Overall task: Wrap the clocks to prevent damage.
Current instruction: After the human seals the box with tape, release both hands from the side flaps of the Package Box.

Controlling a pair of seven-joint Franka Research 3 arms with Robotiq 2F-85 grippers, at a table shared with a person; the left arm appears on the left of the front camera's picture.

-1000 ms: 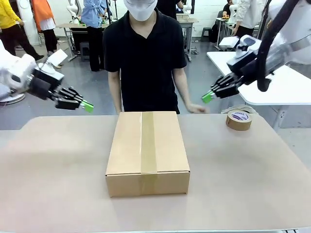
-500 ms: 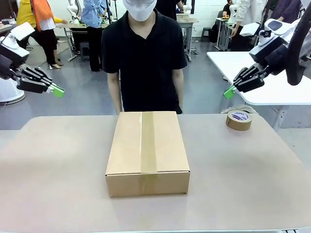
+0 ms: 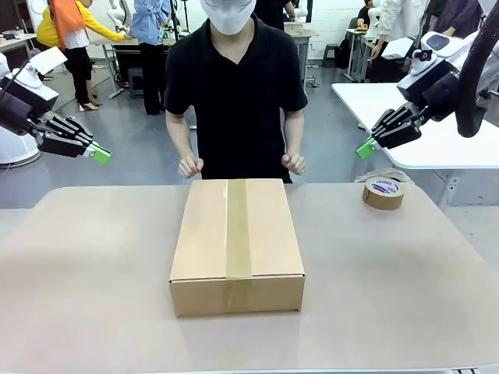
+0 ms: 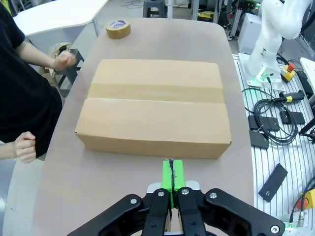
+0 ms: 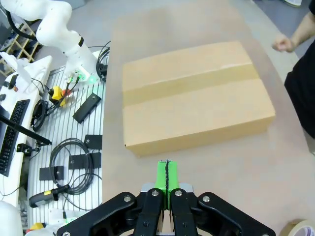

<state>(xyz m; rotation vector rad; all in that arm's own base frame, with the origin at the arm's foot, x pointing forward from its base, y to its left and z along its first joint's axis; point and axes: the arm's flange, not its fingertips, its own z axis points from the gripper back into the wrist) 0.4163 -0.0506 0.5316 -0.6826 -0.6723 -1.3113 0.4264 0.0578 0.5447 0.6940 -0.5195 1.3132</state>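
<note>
Person's fists (image 3: 189, 166) now raised behind box (image 3: 237, 243)

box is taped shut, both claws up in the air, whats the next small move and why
Probably hold both arms back. The box is closed with tape along its top, the left claw and right claw are shut and empty, and the person's hands hover at its far edge.

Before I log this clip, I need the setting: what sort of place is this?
Probably a robotics lab or data-collection hall. A white robot arm stands on a base strewn with cables, more work tables sit behind the person, and a taped cardboard box waits on the table.
</note>
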